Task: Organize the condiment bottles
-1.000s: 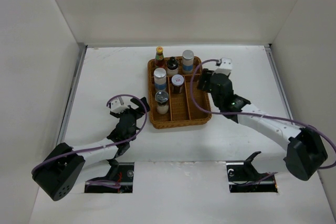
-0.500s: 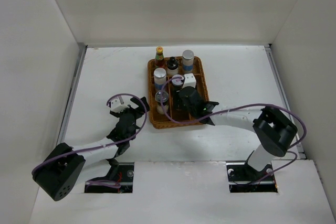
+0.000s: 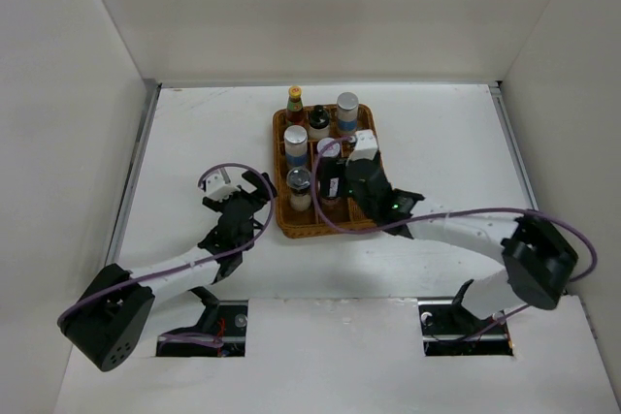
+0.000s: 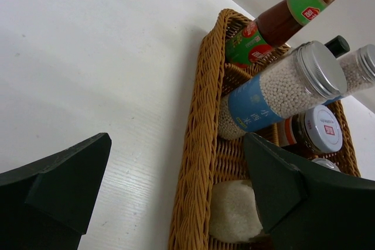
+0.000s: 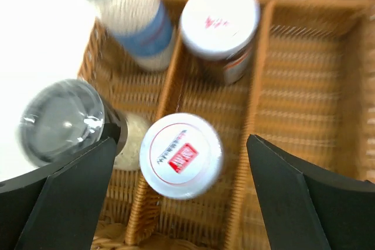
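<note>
The condiment bottles stand in a brown wicker tray (image 3: 380, 203). At its back are a dark red yellow-capped sauce bottle (image 3: 295, 104), a dark-capped bottle (image 3: 318, 124) and a white blue-labelled cylinder (image 3: 346, 113). A second cylinder (image 3: 295, 145) and a grey-lidded jar (image 3: 300, 188) fill the left lane. My right gripper (image 5: 180, 144) is open above the middle lane, its fingers either side of a short white-lidded jar (image 5: 181, 155) without touching it. A second such jar (image 5: 220, 24) stands behind. My left gripper (image 4: 176, 191) is open and empty, just left of the tray's left rim (image 4: 202, 144).
The tray's right lane (image 5: 299, 121) holds nothing in the right wrist view. The white table (image 3: 194, 133) spreads left of the tray, with white walls on three sides. Purple cables loop over both arms.
My right arm swung from the tray's right side to over its middle lane, then shifted slightly back. My left gripper barely moved.
</note>
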Tool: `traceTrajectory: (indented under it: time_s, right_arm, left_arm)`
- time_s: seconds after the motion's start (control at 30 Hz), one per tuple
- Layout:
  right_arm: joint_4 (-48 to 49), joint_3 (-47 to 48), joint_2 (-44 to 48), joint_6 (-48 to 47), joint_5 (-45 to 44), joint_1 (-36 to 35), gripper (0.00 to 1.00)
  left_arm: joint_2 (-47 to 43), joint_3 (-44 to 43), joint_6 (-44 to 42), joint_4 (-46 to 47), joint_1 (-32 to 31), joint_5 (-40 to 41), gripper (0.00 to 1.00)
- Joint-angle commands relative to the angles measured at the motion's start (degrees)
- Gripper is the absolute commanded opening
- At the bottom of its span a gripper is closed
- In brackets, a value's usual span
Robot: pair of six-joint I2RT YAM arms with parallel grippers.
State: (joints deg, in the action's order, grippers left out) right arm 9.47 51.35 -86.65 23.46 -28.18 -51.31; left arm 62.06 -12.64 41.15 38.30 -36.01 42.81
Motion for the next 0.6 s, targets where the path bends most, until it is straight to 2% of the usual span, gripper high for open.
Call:
traceTrajectory:
  time_s: [0.0, 0.13, 0.33, 0.43, 0.57]
  right_arm:
    - [3.27, -2.39, 8.06, 0.62, -3.19, 4.05, 1.0]
    - [3.1, -7.57, 14.74, 3.15, -2.76, 14.5, 1.0]
    - [10.64, -14.86, 19.85, 9.66, 0.41, 31.73, 1.0]
    - [13.11, -19.78, 20.12, 14.57, 0.76, 35.53, 1.0]
    - [17.58, -24.1, 18.72, 16.88, 0.76, 35.71, 1.0]
  left_arm:
    - [0.08, -2.74, 0.69, -2.09, 0.37, 2.02, 1.0]
    - [-0.97, -3.7, 0.17, -3.49, 0.28, 0.88, 1.0]
    - [-5.63, -4.67, -0.45, -8.32, 1.42, -0.26, 1.0]
    - [-7.13, -5.89, 0.07, -13.85, 2.48, -0.88, 1.0]
    - [-7.74, -9.15, 0.34, -23.34, 3.1, -1.67, 1.0]
